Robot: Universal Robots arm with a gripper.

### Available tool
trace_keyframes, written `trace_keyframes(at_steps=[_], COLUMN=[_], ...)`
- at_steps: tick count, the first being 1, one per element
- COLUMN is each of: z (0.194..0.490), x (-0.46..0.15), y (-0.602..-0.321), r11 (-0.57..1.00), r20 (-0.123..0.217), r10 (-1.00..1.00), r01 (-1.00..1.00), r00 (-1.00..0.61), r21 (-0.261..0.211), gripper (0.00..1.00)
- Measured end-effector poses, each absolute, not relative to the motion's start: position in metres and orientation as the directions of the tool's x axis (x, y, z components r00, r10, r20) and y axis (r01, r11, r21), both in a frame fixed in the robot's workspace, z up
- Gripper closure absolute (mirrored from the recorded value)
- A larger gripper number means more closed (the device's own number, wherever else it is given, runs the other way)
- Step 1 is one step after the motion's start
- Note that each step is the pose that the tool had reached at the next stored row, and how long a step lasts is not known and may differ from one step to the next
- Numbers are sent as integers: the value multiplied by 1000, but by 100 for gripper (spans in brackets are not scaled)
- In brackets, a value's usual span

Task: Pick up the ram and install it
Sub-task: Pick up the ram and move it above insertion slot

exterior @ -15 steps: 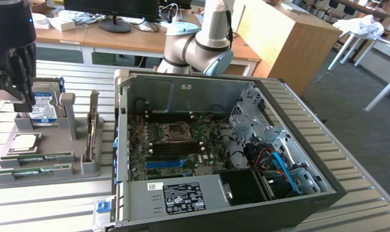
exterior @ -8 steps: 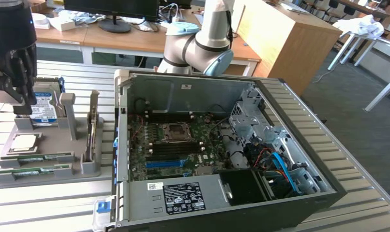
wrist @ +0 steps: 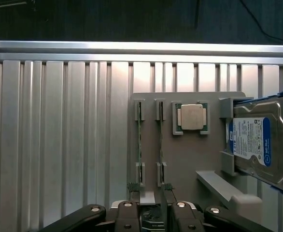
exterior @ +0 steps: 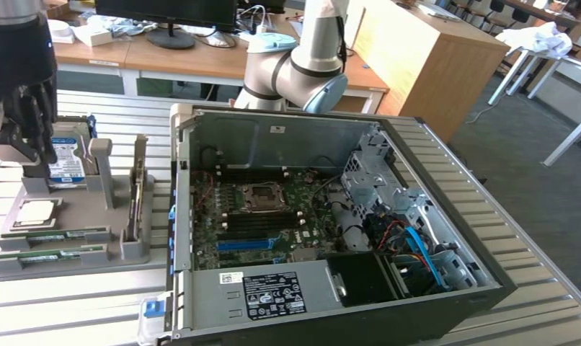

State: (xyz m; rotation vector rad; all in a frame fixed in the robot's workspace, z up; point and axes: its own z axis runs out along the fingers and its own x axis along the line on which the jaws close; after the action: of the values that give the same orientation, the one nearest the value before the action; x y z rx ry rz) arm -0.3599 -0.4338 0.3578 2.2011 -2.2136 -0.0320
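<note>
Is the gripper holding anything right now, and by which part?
Nothing is held: the gripper hangs open above the tray, and both ram sticks lie in it.

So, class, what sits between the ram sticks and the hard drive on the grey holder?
The square silver CPU chip; the wrist view shows it between the ram sticks and the hard drive.

I see the ram [exterior: 55, 234], a long narrow green board, seated on edge in a slot of the grey holder [exterior: 76, 207], its twin [exterior: 50, 254] parallel just beside it.
</note>
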Motion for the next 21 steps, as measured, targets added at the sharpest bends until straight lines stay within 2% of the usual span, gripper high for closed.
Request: trace_keyframes(at_steps=[21], z=[336], x=[-360], y=[-434], r11=[5], r20=[0], r10=[-1000], r01=[-1000], r00=[-5], r21=[28], gripper=[69])
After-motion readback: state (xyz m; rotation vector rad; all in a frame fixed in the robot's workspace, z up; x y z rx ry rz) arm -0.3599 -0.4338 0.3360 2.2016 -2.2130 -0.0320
